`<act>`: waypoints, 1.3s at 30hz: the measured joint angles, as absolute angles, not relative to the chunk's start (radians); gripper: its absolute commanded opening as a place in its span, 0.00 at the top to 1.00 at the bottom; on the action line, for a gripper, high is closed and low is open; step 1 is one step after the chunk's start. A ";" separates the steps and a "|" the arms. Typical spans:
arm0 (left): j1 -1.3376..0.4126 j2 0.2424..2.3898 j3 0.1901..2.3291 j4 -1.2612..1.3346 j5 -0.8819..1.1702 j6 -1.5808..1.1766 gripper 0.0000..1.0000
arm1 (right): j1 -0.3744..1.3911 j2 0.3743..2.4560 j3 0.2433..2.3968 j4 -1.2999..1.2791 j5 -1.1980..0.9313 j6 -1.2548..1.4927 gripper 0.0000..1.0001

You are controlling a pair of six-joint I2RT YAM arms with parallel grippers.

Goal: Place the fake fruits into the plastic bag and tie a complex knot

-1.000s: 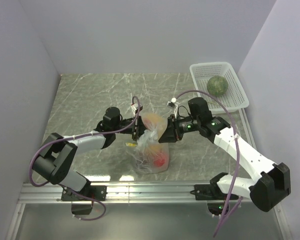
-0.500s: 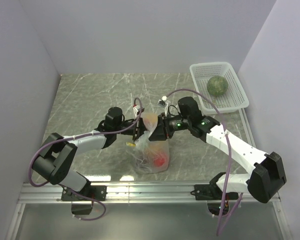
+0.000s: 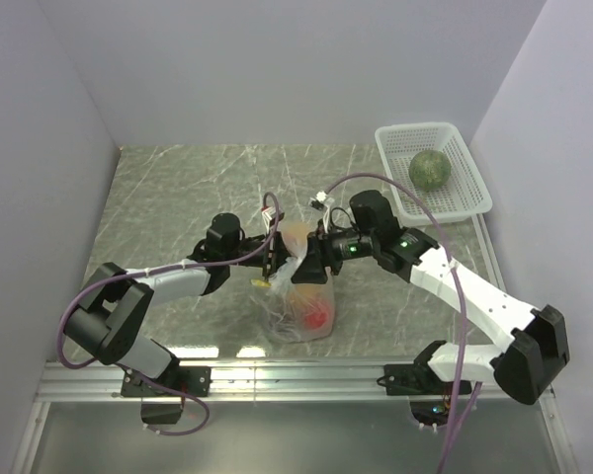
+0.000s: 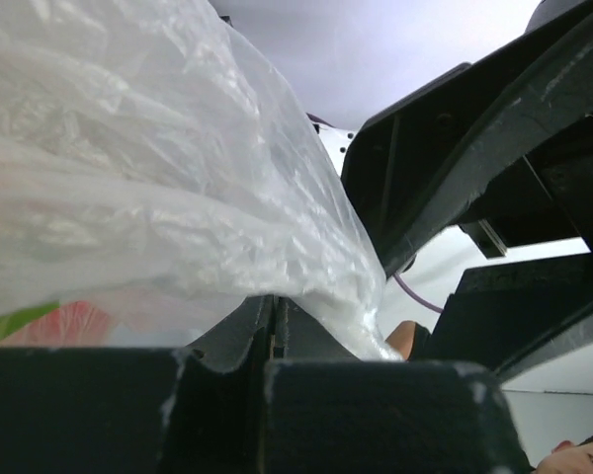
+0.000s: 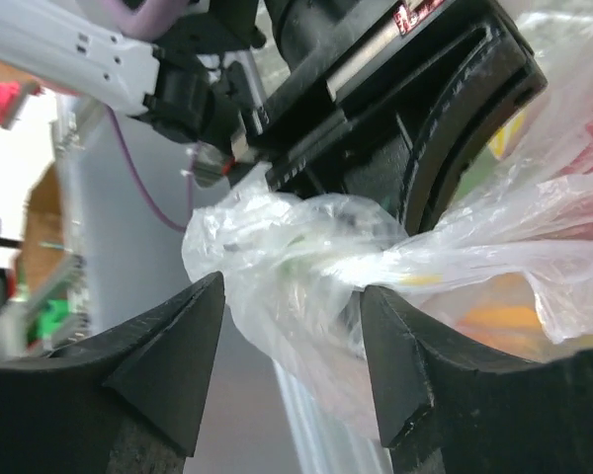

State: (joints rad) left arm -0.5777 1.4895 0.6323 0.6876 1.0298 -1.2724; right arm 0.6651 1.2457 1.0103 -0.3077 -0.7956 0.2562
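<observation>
Top external view of a marbled worktop (image 3: 178,197): plastic bag (image 3: 301,308) of fake fruits (image 3: 316,316) just beneath two facing hands. Pinched tight in the left hand (image 3: 274,259), the bag's film; spread on either side of the bunched neck, the right hand (image 3: 309,265). Well beyond the right hand, a green melon (image 3: 431,169) in a white basket (image 3: 393,138).

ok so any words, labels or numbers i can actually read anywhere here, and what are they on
No text here reads in full.
Red label with white characters, on the left gripper, seen in the right wrist view: cut off at the frame edge and blurred, unreadable.
Green mark printed on the plastic bag: blurred, no letters to make out.
</observation>
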 measured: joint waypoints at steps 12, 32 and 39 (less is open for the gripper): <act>-0.580 1.489 0.632 0.766 1.043 -1.278 1.00 | 0.576 1.079 0.967 -0.440 -0.796 0.144 0.71; -0.591 1.489 0.649 0.749 1.055 -1.218 1.00 | 0.567 1.180 0.907 -0.288 -0.822 0.297 0.55; -0.609 1.489 0.677 0.677 1.065 -1.163 0.98 | 0.581 1.199 0.908 -0.265 -0.825 0.303 0.77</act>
State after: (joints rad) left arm -0.6086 1.4895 0.6765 0.6769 1.0653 -1.1625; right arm 0.5808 1.1988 0.9077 -0.2649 -0.8246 0.3027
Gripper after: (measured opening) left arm 0.023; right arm 0.374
